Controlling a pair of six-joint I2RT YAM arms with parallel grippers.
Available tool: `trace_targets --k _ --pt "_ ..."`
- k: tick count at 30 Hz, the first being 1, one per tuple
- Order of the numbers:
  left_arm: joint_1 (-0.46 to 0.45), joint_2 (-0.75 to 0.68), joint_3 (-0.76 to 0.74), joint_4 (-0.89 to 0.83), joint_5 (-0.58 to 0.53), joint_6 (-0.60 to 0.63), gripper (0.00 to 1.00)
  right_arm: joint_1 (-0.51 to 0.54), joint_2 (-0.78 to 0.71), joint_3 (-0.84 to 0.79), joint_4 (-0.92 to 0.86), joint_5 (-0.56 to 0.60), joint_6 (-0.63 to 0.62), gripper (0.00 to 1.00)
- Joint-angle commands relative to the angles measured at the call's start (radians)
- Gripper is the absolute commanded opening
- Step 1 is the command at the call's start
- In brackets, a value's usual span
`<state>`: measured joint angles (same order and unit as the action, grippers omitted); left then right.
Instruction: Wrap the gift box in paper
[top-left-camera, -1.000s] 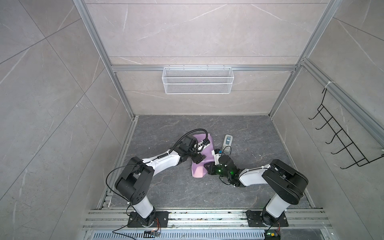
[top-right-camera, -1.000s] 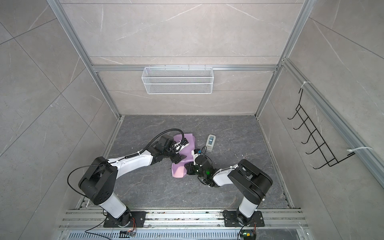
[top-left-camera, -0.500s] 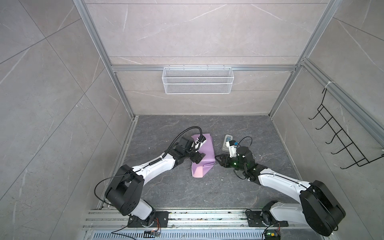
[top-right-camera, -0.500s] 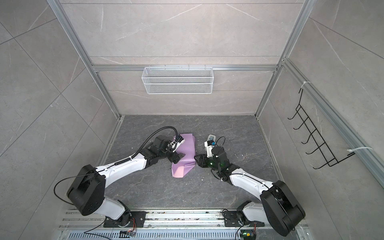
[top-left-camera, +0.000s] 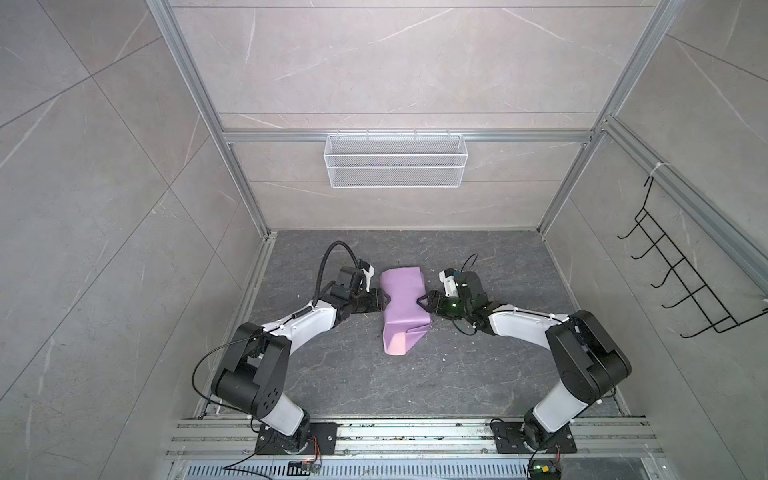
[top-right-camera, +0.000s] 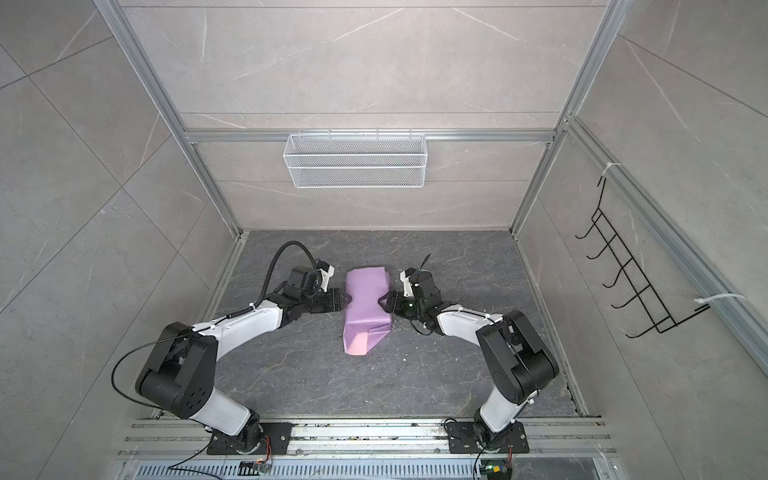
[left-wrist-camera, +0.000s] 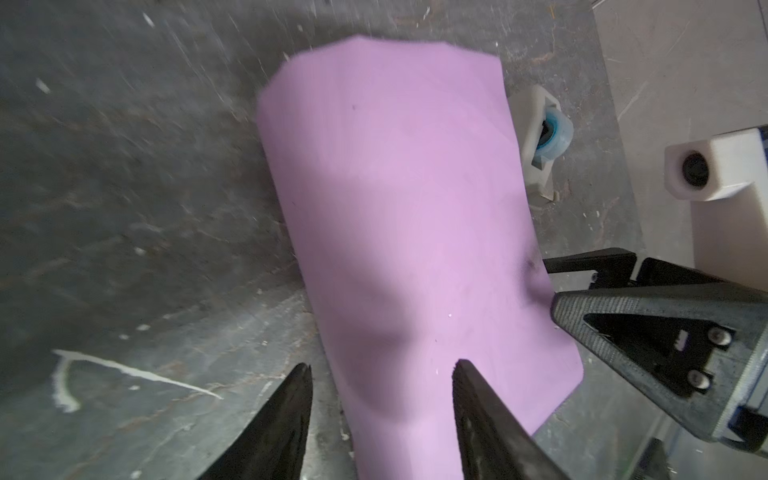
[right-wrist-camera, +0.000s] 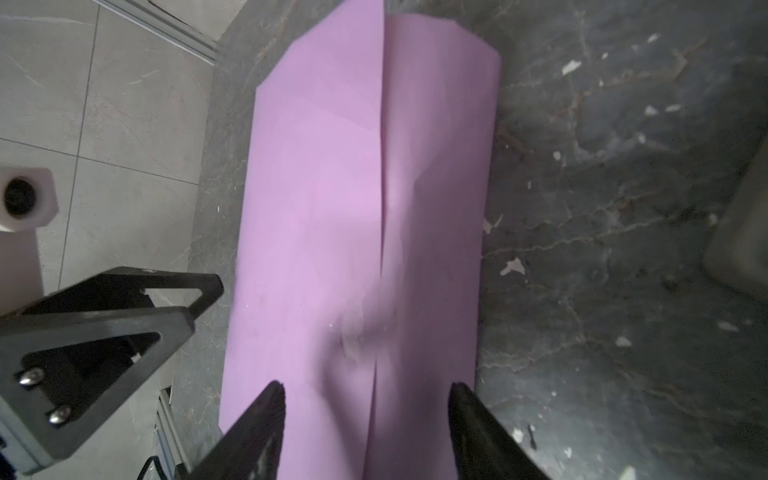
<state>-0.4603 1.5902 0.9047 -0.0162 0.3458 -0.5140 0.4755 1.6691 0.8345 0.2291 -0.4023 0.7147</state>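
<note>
Wire basket (top-left-camera: 395, 160), hook rack (top-left-camera: 683, 261) on walls; tape dispenser (left-wrist-camera: 540, 137), floor.

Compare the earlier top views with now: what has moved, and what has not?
The left gripper drew back from on top of the paper to its left edge. The right gripper moved from the near right corner up to the right edge. Both now stand open, flanking it. The paper stayed in place.
</note>
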Motion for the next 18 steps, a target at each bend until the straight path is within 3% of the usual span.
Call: trace_targets --k 1,11,18 --pt "-0.013 0.015 0.005 0.075 0.117 -0.096 0.52 -0.002 -0.012 -0.006 0.007 -0.038 0.025 0.61" --pt "-0.089 0.033 -0.006 0.137 0.145 -0.150 0.51 -0.002 -0.134 -0.149 0.047 -0.045 0.061 0.52" --pt "-0.080 -0.100 -0.062 0.020 -0.066 -0.046 0.69 -0.004 -0.322 -0.099 -0.286 0.232 -0.155 0.64"
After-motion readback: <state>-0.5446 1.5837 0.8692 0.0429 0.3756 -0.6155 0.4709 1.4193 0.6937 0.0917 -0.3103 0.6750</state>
